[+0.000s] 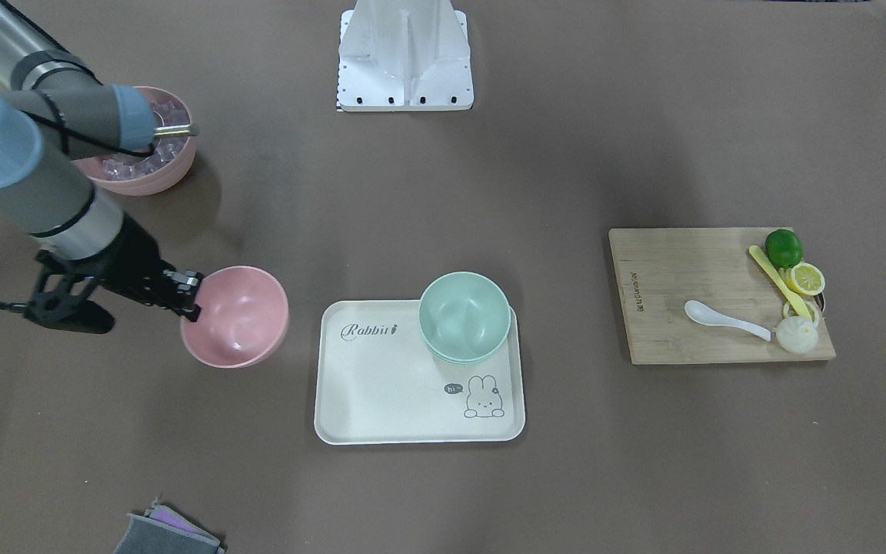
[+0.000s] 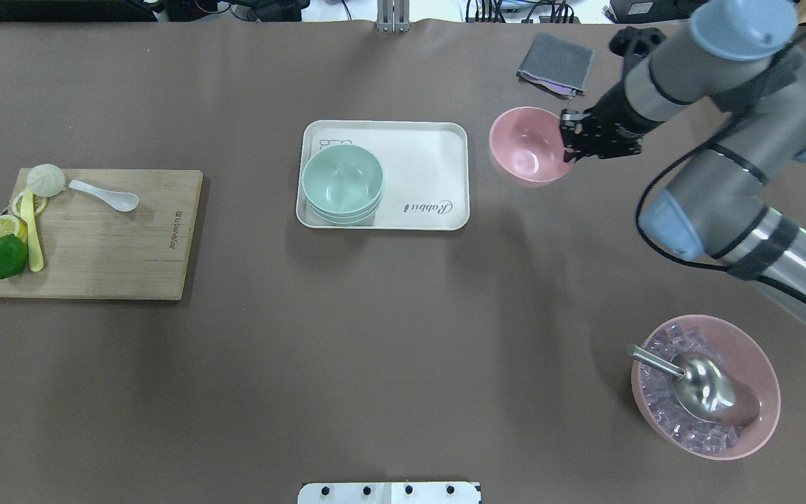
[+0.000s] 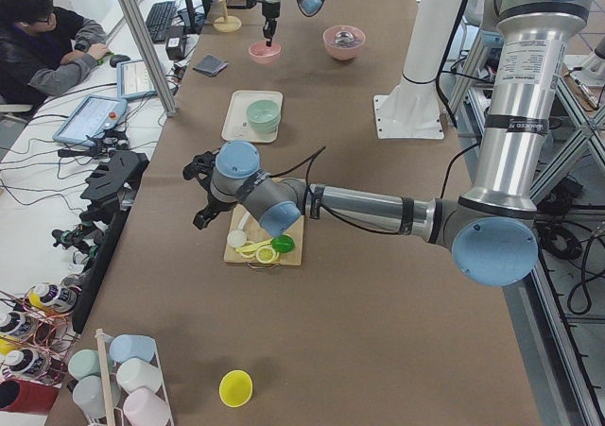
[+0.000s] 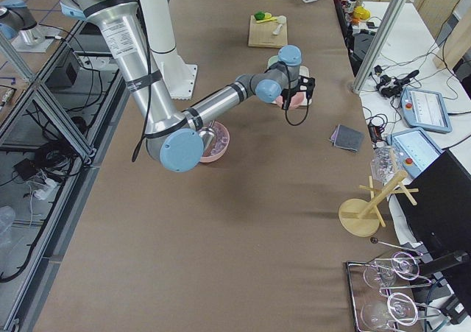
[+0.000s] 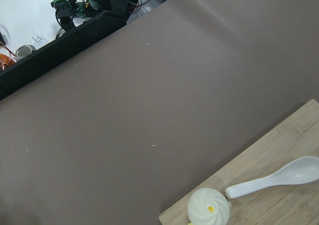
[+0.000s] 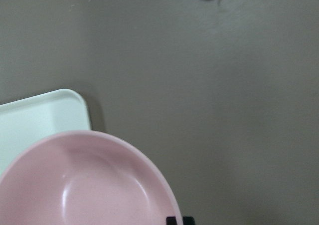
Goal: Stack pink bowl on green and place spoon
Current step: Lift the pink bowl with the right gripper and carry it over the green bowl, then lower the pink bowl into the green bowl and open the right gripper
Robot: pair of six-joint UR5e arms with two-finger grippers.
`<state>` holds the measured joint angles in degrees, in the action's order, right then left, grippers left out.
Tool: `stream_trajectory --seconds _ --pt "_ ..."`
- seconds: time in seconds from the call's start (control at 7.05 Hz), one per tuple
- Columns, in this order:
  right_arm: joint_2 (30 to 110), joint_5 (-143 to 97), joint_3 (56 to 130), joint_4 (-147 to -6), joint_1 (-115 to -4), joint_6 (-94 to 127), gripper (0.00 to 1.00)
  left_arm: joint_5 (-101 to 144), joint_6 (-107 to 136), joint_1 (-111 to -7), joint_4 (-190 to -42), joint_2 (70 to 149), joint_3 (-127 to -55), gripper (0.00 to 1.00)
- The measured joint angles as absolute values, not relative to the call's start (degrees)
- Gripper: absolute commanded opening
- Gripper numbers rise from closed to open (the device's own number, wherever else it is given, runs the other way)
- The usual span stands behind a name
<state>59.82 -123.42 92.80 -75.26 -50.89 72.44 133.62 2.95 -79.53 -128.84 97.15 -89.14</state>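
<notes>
- Right end effector (image 2: 574, 140): clamped on the rim of the pink bowl (image 2: 527, 145), on the bowl's side toward the robot's right. The bowl hangs out toward the robot's left of it, mouth up. It is clear of the surface.
- Just past the bowl, further left of the end effector: the near short edge of the rabbit tray (image 2: 438, 150). Bowl and tray are close but apart.
- Across the tray, at its end away from the end effector: the nested green bowls (image 2: 342, 182), mouth up. The carry should run leftward and slightly back toward the robot.
- Far left, well beyond the right arm's reach: the white spoon (image 2: 105, 196) on the cutting board (image 2: 116, 245). Its long axis runs roughly across the table, scoop end toward the tray. The left arm is clearly nearer.
- Left end effector (image 3: 203, 195): hovers by the board. Its fingers are open.
- Views: the right wrist camera shows only the pink bowl, a tray corner (image 6: 60, 110) and part of the cloth, with no green bowls. The overhead view gives the full gap. The left wrist camera shows the spoon (image 5: 274, 180) beside a bun (image 5: 208, 209).
</notes>
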Motion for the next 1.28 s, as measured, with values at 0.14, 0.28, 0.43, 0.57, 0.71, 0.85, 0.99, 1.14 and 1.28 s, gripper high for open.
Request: stream_trajectory --seconds 0.14,0.28,0.43,0.57,0.71,0.85,0.99,1.14,1.28 --pt "53.77 -121.09 90.80 -78.66 -47.80 77.84 0.00 133.61 3.37 -79.19 -128.85 97.24 -89.18 0.99" --pt "48.24 -119.48 87.84 -80.35 -45.45 82.18 0.00 133.60 3.78 -78.82 -128.85 97.30 -89.20 0.99" --pt "42.49 -118.02 83.42 -81.09 -43.50 85.65 0.00 133.59 4.06 -78.54 -128.85 97.32 -89.20 0.99" --pt "37.90 -116.02 79.05 -81.35 -41.67 87.70 0.00 133.59 4.16 -78.40 -128.85 97.31 -89.21 0.99" --pt "35.35 -113.37 76.28 -81.44 -39.54 88.83 0.00 133.61 4.22 -78.35 -128.85 97.31 -89.21 0.99" --pt "34.36 -111.10 75.05 -81.46 -37.53 89.62 0.00 133.65 4.27 -78.32 -128.85 97.30 -89.21 0.99" --pt "34.05 -109.63 74.45 -81.47 -36.09 90.18 0.00 133.67 4.30 -78.31 -128.85 97.29 -89.21 0.99" --pt "34.02 -108.72 73.90 -81.46 -35.07 90.41 0.00 133.68 4.30 -78.31 -128.85 97.29 -89.21 0.99" --pt "34.01 -108.07 73.39 -81.41 -34.54 90.45 0.00 133.68 4.29 -78.31 -128.85 97.29 -89.21 0.99"
